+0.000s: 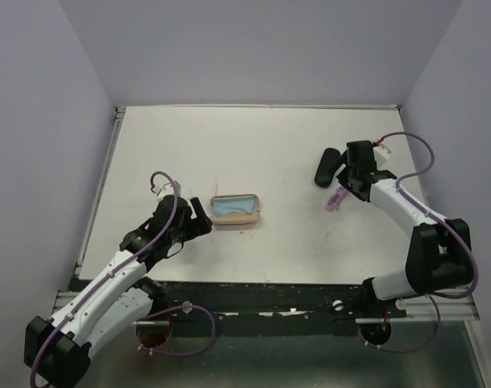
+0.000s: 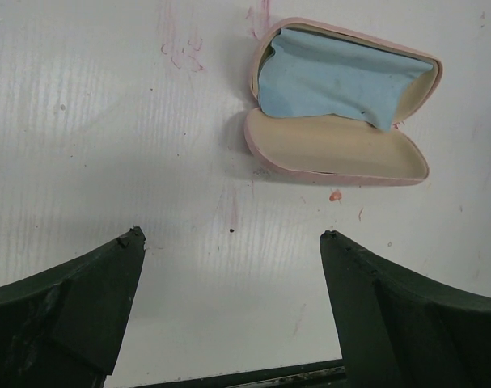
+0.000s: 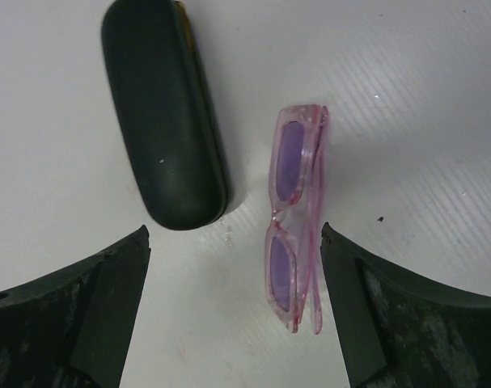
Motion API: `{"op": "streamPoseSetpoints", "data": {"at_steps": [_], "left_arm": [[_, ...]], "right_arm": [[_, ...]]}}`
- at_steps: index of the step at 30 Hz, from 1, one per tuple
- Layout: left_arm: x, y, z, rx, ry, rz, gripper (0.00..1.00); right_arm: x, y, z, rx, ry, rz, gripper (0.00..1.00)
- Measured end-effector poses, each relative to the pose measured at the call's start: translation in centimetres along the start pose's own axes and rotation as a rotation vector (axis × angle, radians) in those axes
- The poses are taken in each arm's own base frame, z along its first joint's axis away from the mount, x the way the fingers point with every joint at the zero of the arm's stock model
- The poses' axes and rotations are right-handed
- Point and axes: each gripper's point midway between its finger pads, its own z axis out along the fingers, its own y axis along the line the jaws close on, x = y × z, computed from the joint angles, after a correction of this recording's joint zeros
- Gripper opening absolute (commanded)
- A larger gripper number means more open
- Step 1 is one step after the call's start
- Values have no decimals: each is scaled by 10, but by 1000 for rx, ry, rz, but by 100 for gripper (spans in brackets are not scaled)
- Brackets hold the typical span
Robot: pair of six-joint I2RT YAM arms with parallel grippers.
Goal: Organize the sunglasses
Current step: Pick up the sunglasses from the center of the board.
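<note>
Both tools are wide open and hold nothing. The right gripper hangs over the pale pink-purple sunglasses, which lie folded on the right side of the white table. They lie between its fingers and close to one finger. A closed black case lies just beside the glasses, on their left and a little farther. The left gripper hovers near an open pink case at the middle of the table, with a light blue cloth inside it.
</note>
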Motion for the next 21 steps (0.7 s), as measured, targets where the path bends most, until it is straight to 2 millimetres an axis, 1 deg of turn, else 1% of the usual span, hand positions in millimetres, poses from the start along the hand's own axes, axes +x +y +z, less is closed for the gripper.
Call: {"op": "streamPoseSetpoints", "data": {"at_steps": [3, 5, 8, 12, 13, 14, 17, 21], "left_arm": [[0, -4, 1, 16, 4, -6, 99], [1, -5, 3, 17, 6, -7, 99], [1, -6, 7, 16, 13, -9, 99], [2, -9, 9, 23, 22, -12, 99], [3, -9, 10, 24, 24, -11, 98], [3, -10, 11, 25, 26, -12, 99], [3, -11, 14, 27, 31, -11, 99], [4, -12, 16, 28, 34, -11, 98]], "right_arm": [[8, -21, 17, 68, 43, 10, 90], [13, -32, 24, 99, 61, 7, 88], [22, -44, 31, 127, 91, -4, 86], [36, -48, 43, 141, 129, -16, 79], [40, -49, 46, 143, 139, -20, 75], [43, -49, 49, 142, 149, -23, 73], [52, -49, 57, 137, 177, -38, 61], [52, -44, 59, 110, 180, -40, 51]]}}
